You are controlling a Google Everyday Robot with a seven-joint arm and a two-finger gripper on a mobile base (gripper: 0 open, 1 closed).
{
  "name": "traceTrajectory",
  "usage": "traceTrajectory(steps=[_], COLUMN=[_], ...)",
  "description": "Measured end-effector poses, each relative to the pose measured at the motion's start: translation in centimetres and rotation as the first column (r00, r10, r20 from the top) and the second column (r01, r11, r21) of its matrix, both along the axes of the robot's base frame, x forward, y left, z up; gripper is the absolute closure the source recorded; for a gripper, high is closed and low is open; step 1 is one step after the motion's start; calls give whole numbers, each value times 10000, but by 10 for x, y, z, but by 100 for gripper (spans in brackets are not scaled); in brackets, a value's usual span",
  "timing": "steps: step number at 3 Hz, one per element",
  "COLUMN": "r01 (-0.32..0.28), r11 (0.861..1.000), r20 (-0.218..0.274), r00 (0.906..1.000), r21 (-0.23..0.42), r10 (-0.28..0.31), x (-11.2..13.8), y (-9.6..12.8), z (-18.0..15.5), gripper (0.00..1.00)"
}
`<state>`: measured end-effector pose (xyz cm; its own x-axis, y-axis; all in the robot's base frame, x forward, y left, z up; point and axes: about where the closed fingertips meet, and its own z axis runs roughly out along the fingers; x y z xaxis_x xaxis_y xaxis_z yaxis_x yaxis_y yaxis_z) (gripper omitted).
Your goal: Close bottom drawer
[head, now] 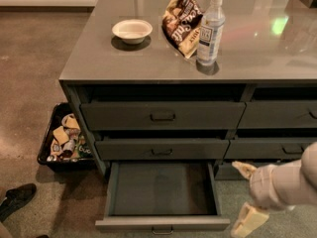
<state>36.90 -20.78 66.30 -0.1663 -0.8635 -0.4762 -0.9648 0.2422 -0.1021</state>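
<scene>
Floor point(29, 83): parted fingers point(247, 221) beside bottom drawer point(161, 190)

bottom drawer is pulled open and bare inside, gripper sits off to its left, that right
No. The camera view shows the gripper off to the right of the bottom drawer, by its front corner, not to its left. The drawer is pulled open and bare inside.
</scene>
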Motion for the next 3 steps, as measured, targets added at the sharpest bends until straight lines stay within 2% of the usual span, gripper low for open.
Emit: traceTrajectory(steps=[1, 2, 3], r01=[167, 522, 522], r11=[9970, 9961, 9961], r20=[450, 990, 988], r00=[9988, 9933, 9933], r21=[756, 710, 709], r10=[-202, -591, -591], x=[-1, 17, 17], y=[11, 6, 6], z=[-61, -68, -68], gripper=[0, 0, 0])
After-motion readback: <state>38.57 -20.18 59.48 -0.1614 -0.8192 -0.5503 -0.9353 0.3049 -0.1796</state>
